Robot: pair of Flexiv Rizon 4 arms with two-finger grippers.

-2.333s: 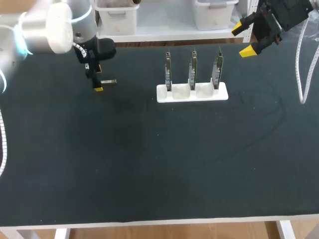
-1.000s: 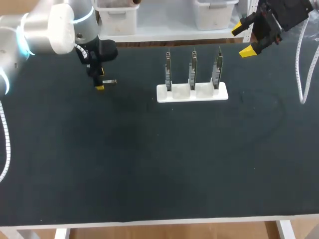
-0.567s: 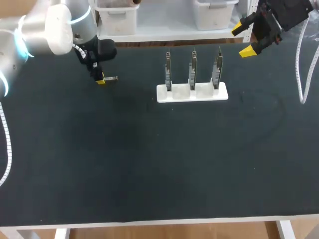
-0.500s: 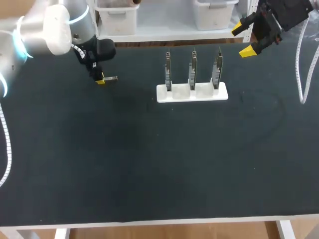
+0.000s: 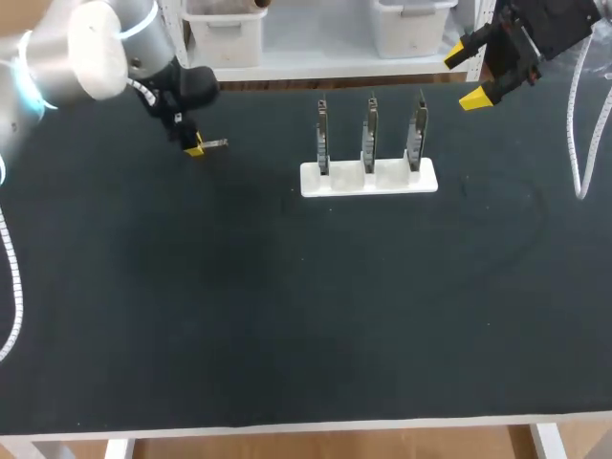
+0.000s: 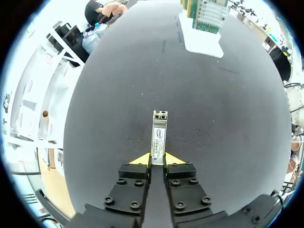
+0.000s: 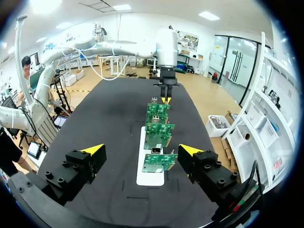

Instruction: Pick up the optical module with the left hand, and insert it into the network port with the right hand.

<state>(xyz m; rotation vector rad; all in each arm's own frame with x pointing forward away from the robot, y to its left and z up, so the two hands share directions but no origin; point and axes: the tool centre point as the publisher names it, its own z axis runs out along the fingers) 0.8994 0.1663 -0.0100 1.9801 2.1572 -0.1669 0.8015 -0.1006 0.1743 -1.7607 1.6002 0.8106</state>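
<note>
Module first: the optical module (image 6: 158, 137), a slim silver bar with a label on its upper face, is pinched at its rear end between the yellow tips of the left gripper (image 6: 157, 159). Both fingers are closed against its sides, and most of its length pokes straight out ahead of them over the dark table (image 5: 287, 306). From above, the optical module (image 5: 214, 144) sits at the far left part of the table, lying level and pointing toward the white holder (image 5: 369, 178), well apart from it. Whether it hangs clear of the cloth or brushes it I cannot tell. The left gripper (image 5: 195, 145) points downward from the left arm (image 5: 96, 48), which comes in from the far left corner.

The white holder stands near the middle of the table's far side, with three green circuit boards (image 5: 370, 134) upright in it in a row, side by side.

Off at the far right corner the right gripper (image 5: 469, 75) hangs above the table with its fingers spread wide and nothing between them. Its own camera looks along the row of circuit boards (image 7: 156, 137) on end, with the left gripper (image 7: 165, 99) beyond them.
</note>
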